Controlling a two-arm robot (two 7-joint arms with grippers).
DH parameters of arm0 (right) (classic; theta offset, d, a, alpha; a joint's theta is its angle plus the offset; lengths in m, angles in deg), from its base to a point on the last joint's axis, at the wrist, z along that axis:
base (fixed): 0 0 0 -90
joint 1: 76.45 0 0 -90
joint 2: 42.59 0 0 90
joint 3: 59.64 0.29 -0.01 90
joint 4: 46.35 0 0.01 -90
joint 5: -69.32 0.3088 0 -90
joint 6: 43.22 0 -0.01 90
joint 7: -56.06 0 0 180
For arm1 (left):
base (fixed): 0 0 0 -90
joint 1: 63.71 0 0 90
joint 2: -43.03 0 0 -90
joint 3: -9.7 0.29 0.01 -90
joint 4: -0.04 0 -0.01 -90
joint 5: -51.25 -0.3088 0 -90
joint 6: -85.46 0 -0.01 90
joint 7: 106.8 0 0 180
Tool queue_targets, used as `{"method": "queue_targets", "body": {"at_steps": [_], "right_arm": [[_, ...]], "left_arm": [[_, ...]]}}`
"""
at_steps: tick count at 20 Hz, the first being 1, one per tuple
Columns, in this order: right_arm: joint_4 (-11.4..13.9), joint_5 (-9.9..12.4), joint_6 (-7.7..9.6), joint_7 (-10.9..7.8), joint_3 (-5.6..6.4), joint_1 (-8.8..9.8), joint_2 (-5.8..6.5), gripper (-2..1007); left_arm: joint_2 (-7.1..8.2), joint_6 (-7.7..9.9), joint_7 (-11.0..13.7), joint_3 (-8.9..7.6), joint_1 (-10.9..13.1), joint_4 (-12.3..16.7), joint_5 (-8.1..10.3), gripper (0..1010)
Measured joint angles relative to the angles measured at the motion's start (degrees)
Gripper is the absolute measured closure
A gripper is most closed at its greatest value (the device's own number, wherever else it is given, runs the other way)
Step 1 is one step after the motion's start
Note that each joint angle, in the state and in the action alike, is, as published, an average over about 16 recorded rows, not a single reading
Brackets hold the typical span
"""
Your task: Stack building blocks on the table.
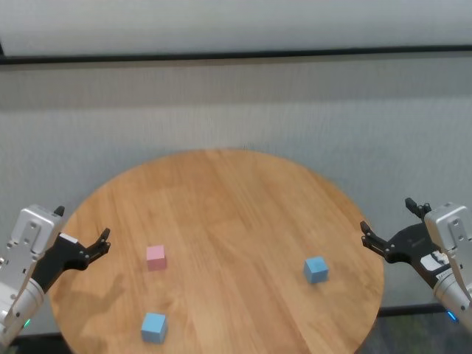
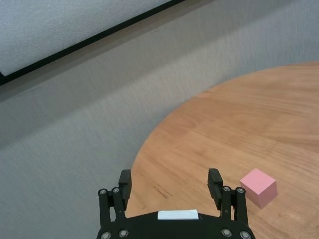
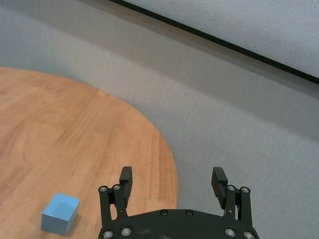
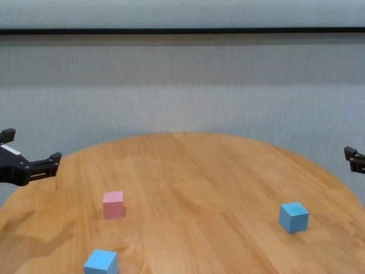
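Observation:
Three building blocks lie apart on the round wooden table [image 1: 236, 214]. The pink cube [image 1: 155, 257] sits left of centre, one light blue cube [image 1: 154, 327] near the front left edge, the other light blue cube [image 1: 316, 269] on the right. My left gripper [image 1: 82, 223] hovers open and empty over the table's left edge, left of the pink cube [image 2: 258, 186]. My right gripper [image 1: 389, 217] hovers open and empty at the table's right edge, right of the blue cube [image 3: 61, 213].
A grey wall with a dark horizontal strip [image 1: 236, 55] stands behind the table. Grey floor shows beyond the table's rim [image 3: 169, 164] at the near right. No other objects lie on the tabletop.

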Motion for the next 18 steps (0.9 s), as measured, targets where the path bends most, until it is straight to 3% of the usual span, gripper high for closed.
{"method": "queue_targets", "body": {"at_steps": [7, 14, 18], "right_arm": [[0.00, 0.00, 0.00, 0.00, 0.00, 0.00, 0.00, 4], [0.00, 0.00, 0.00, 0.00, 0.00, 0.00, 0.00, 4], [0.00, 0.00, 0.00, 0.00, 0.00, 0.00, 0.00, 4]], "left_arm": [[1.66, -2.38, 5.30, -0.21, -0.26, -1.31, 0.84, 7], [3.30, -5.63, 14.70, -0.41, -1.89, -5.27, 3.27, 7], [3.25, -6.50, 19.58, -0.20, -3.47, -8.10, 4.79, 7]]}}
